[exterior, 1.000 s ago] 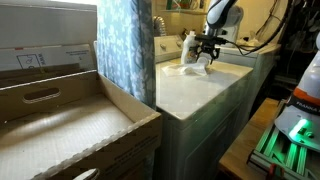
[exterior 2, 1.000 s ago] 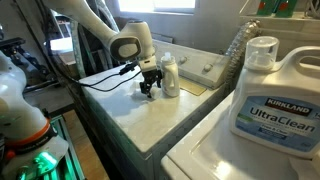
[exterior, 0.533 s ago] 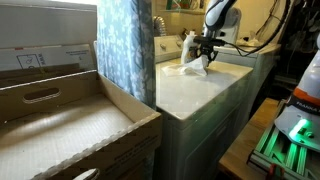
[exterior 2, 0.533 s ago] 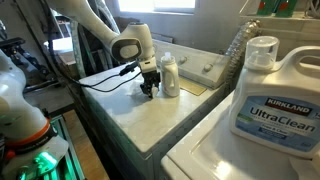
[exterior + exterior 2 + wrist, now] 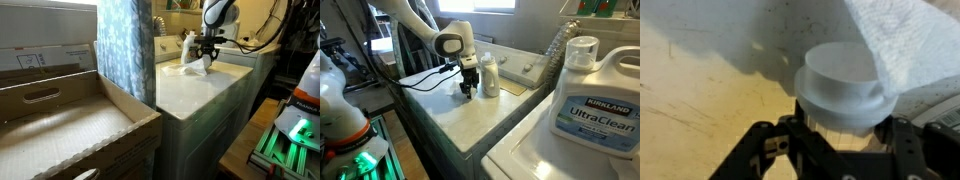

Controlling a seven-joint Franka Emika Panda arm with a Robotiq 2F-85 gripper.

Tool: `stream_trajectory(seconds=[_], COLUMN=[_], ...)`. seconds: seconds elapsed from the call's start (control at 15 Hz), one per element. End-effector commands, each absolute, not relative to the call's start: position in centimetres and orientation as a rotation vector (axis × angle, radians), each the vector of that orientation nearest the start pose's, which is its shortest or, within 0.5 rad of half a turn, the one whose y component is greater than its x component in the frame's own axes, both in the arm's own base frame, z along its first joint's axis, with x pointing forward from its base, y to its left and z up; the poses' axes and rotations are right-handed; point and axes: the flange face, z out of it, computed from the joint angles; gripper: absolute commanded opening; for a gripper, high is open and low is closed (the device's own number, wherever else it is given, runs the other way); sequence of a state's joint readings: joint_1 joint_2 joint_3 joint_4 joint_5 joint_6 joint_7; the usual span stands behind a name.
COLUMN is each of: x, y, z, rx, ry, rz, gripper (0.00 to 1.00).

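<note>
Basically a laundry room. The surface (image 5: 450, 118) is the pale, flat top of a washing machine, lightly speckled, and it shows in both exterior views. The tool (image 5: 468, 90) points straight down at the far part of it. In the wrist view the jaws are about half closed around a white cap (image 5: 845, 85), a short round piece with a wider collar. The cap sits squarely between the two black fingers (image 5: 765, 152), and its sides look pinched, so the tool has hold of the cap. Whether the cap rests on the surface or is just off it I cannot tell.

A crumpled white paper towel (image 5: 905, 40) lies just beside the cap, on its far right side in the wrist view. In an exterior view it is a pale heap (image 5: 188, 68) left of the tool. A white bottle (image 5: 490, 75) stands upright just right of the tool. A black cable (image 5: 420, 80) trails over the left of the surface to the arm.

At near right, a large detergent jug (image 5: 590, 95) with a blue label stands on a second white appliance (image 5: 525, 150). In an exterior view a blue patterned curtain (image 5: 125, 50) hangs left of the washer, and a cardboard box (image 5: 60, 110) fills the near left. A green-lit unit (image 5: 290, 135) sits low at near right.
</note>
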State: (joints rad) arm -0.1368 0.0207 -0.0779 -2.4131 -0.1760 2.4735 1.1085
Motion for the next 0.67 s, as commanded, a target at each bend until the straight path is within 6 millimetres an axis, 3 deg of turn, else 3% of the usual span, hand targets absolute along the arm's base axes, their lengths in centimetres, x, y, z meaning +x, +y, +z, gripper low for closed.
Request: stream_trajectory(seconds=[0.0, 0.4, 0.6], x=[47.5, 46.0, 46.2], y=[-11.0, -10.0, -8.6], z=[33.0, 39.8, 43.5], rx=[-2.829, -3.206, -3.386], ry=[1.826, 1.946, 1.974], rz=[-0.148, -0.118, -0.200], gripper=[0.38, 0.38, 0.38])
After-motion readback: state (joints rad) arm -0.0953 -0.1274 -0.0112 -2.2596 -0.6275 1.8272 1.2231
